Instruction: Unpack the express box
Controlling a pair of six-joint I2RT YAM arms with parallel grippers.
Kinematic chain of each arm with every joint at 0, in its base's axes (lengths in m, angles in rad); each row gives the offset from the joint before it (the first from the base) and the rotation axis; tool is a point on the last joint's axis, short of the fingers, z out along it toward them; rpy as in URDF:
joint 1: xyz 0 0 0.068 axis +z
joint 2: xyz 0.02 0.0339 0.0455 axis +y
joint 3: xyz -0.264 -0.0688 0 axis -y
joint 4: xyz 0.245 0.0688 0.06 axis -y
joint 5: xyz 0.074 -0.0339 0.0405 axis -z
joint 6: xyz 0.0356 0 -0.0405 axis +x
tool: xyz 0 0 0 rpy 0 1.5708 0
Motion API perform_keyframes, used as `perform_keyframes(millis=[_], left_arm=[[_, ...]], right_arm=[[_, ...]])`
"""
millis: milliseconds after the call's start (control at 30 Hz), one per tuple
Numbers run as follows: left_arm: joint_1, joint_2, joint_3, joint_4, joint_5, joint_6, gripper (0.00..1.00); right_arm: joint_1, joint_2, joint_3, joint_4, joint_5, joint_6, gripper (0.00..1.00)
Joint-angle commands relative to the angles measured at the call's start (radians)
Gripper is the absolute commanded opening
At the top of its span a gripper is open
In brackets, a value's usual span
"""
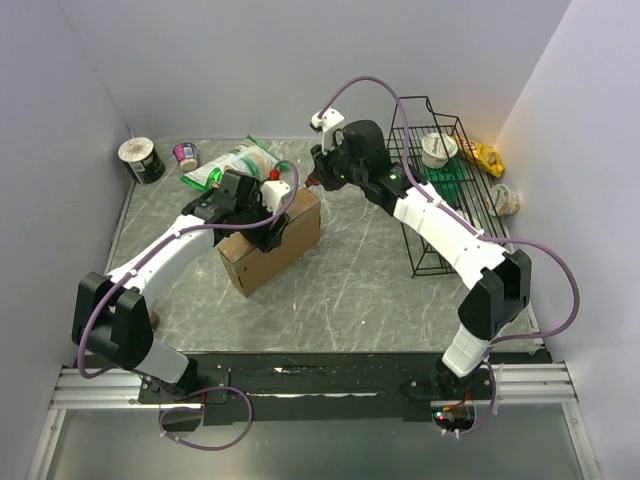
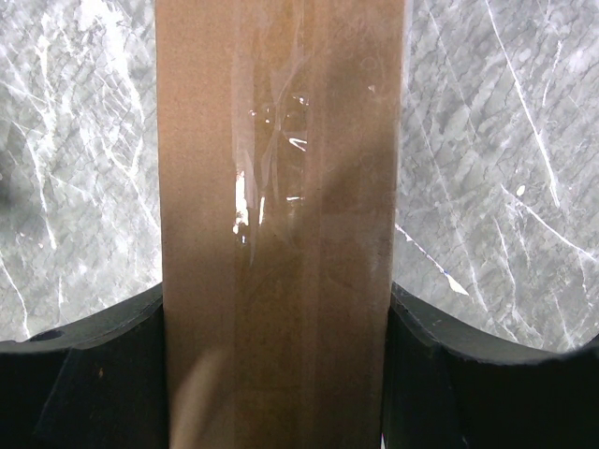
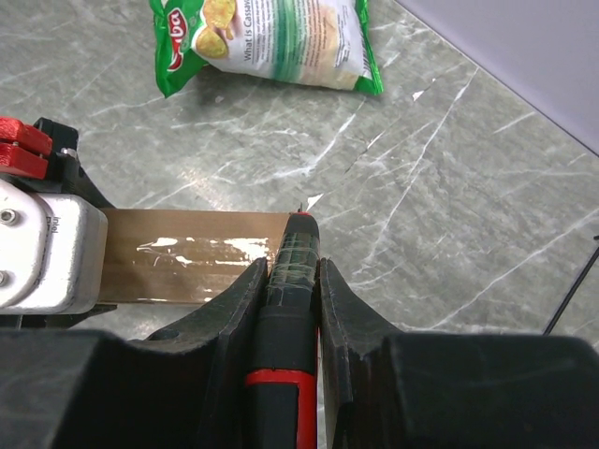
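Observation:
The express box [image 1: 275, 243] is brown cardboard and stands on edge on the marble table. My left gripper [image 1: 262, 207] is shut on its upper edge. In the left wrist view the taped edge [image 2: 281, 215] fills the gap between the black fingers [image 2: 94, 374]. My right gripper [image 1: 318, 178] is shut on a black and red cutter [image 3: 292, 318]. The cutter's tip is just above the right end of the box's taped edge [image 3: 187, 254]. The left gripper's white body [image 3: 42, 245] shows at the other end of the box.
A green-and-white snack bag [image 1: 235, 160] lies behind the box and also shows in the right wrist view [image 3: 271, 37]. Two cups [image 1: 142, 158] [image 1: 186, 154] stand at the back left. A black wire rack [image 1: 440, 190] on the right holds a cup [image 1: 437, 148].

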Motion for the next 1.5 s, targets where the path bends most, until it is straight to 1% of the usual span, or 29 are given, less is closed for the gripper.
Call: perform_keyframes(millis=[0, 533, 1100, 1467], left_arm=[[-0.006, 0.009, -0.011, 0.004, 0.002, 0.008, 0.69], [-0.006, 0.023, -0.003, -0.001, 0.002, 0.011, 0.69], [-0.008, 0.026, 0.000, -0.004, -0.002, 0.008, 0.69], [-0.008, 0.041, 0.011, -0.007, 0.001, 0.003, 0.69]], right_arm=[[0.011, -0.058, 0.051, 0.049, 0.013, -0.025, 0.00], [0.015, -0.097, 0.011, 0.064, 0.019, -0.005, 0.00], [0.016, -0.058, 0.033, 0.005, -0.015, -0.005, 0.00], [0.016, -0.035, 0.042, -0.023, -0.007, -0.012, 0.00]])
